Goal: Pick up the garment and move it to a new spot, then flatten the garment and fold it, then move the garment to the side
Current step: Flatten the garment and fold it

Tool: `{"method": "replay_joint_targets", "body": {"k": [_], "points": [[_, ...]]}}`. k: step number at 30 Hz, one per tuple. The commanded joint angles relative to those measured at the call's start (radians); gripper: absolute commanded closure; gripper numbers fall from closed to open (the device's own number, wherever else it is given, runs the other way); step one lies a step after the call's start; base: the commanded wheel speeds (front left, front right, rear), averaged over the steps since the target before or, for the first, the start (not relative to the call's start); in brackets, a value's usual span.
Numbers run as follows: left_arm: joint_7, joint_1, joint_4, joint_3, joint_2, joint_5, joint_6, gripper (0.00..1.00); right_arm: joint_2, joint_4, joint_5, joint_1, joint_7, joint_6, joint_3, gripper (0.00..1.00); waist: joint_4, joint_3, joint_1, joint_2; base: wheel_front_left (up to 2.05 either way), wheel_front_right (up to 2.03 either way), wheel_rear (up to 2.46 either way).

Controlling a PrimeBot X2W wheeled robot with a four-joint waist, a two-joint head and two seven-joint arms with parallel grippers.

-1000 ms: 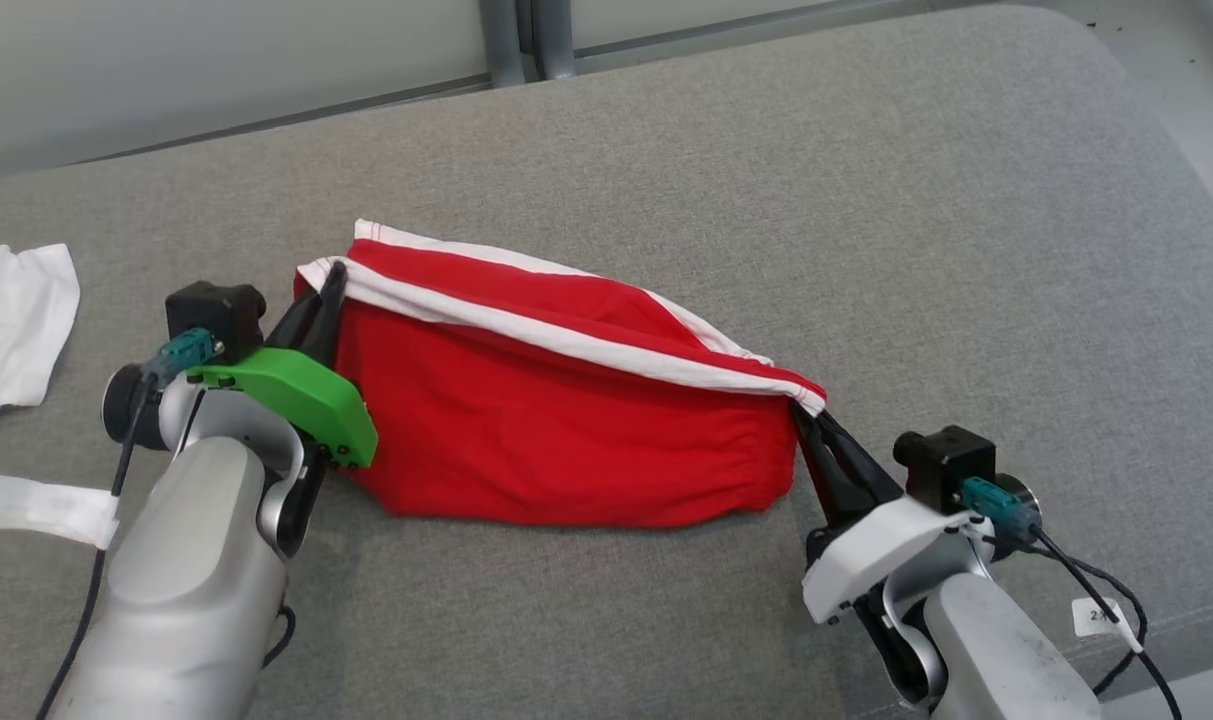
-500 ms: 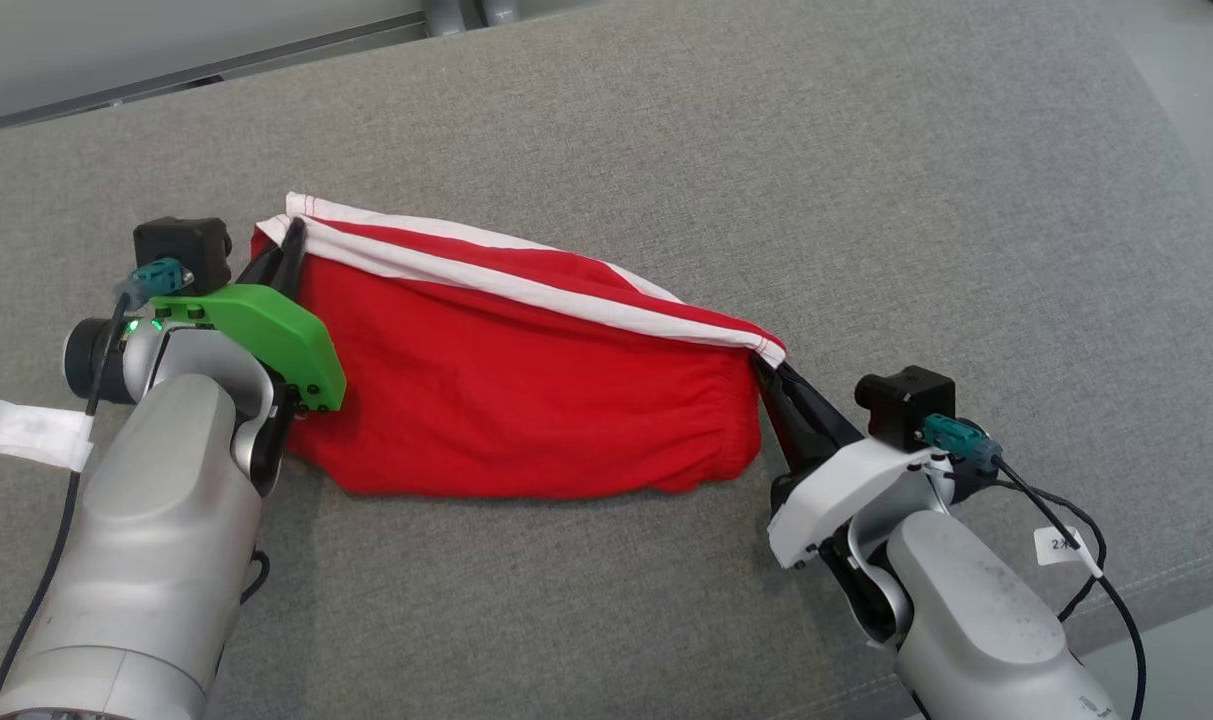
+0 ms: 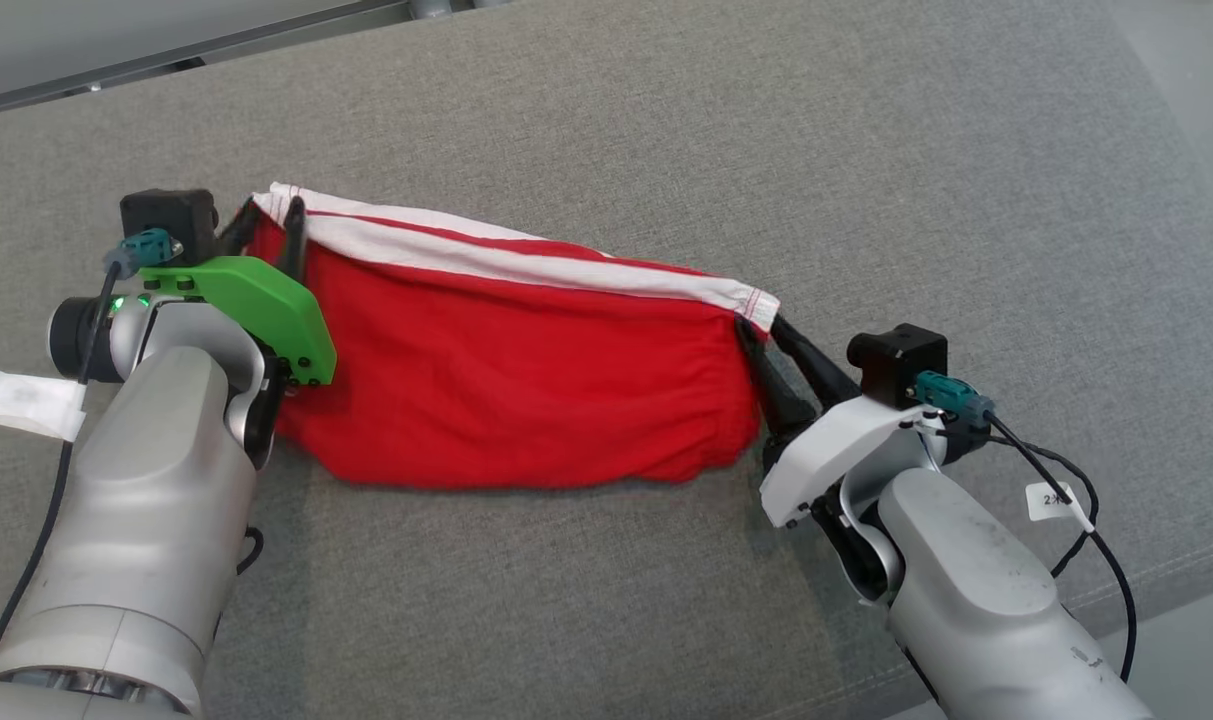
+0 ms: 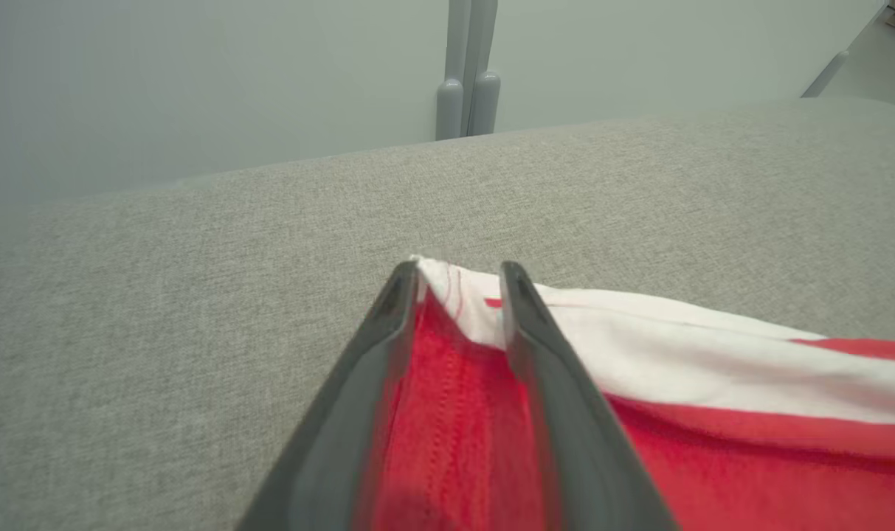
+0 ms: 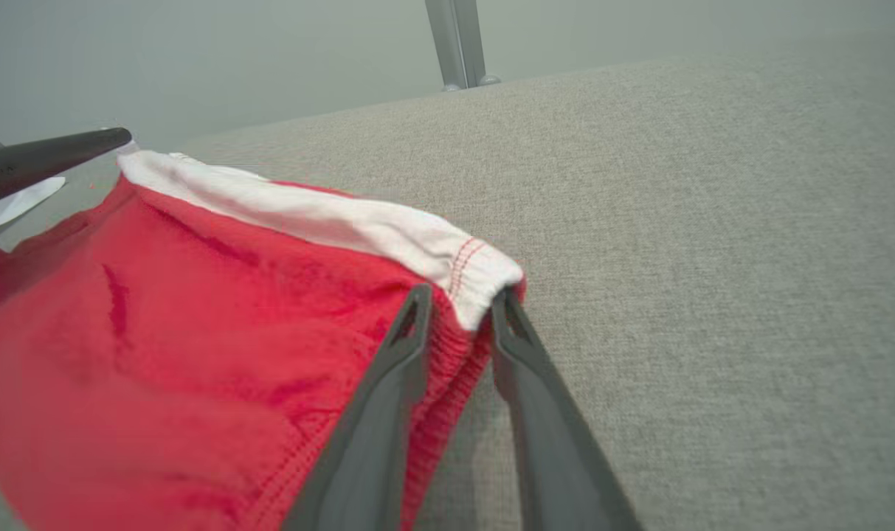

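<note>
Garment [image 3: 526, 390] lies stretched between the two arms on the grey cushion [image 3: 766, 150], red with a white band [image 3: 486, 255] along its far edge. Left gripper [image 3: 266, 212] sits at the left end of that band with its fingers parted. Its wrist camera shows the band's corner and some red cloth lying loose between them. Right gripper [image 3: 758, 323] is at the opposite corner, jaws also standing apart. The stitched white corner bunches between its fingertips [image 5: 403, 361], and bare cushion shows through the gap lower down. Outward from there, the red body spreads flat toward the robot, lightly wrinkled, with a curved near edge. Past the cushion's far edge stand a pale wall and a grey post [image 4: 465, 81].
</note>
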Motion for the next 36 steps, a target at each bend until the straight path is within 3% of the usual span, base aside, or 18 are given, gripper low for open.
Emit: {"method": "replay_joint_targets", "body": {"k": [1, 20, 28, 36], "points": [[-0.012, -0.02, 0.009, 0.0, 0.0, -0.005, 0.0, 0.0, -0.002, 0.004, -0.002, -0.012, -0.006, 0.0, -0.003, 0.0, 0.005, -0.004, -0.0001, 0.0042, 0.0, 0.0, 0.0], [-0.047, 0.111, -0.036, -0.057, -0.012, -0.091, -0.004, 0.0, -0.003, -0.095, -0.124, 0.11, -0.006, 0.0, -0.199, 0.0, 0.075, -0.084, -0.0001, 0.0042, 0.0, 0.0, 0.0], [0.009, 0.166, -0.022, -0.084, 0.005, -0.143, -0.004, 0.0, -0.003, -0.222, -0.196, 0.207, 0.019, 0.0, -0.296, 0.0, 0.079, -0.112, -0.0001, 0.0042, 0.0, 0.0, 0.0], [0.095, 0.167, -0.004, -0.105, 0.036, -0.182, -0.005, 0.0, -0.002, -0.384, -0.216, 0.279, 0.09, 0.0, -0.317, 0.0, 0.048, -0.1, -0.0001, 0.0042, 0.0, 0.0, 0.0]]}}
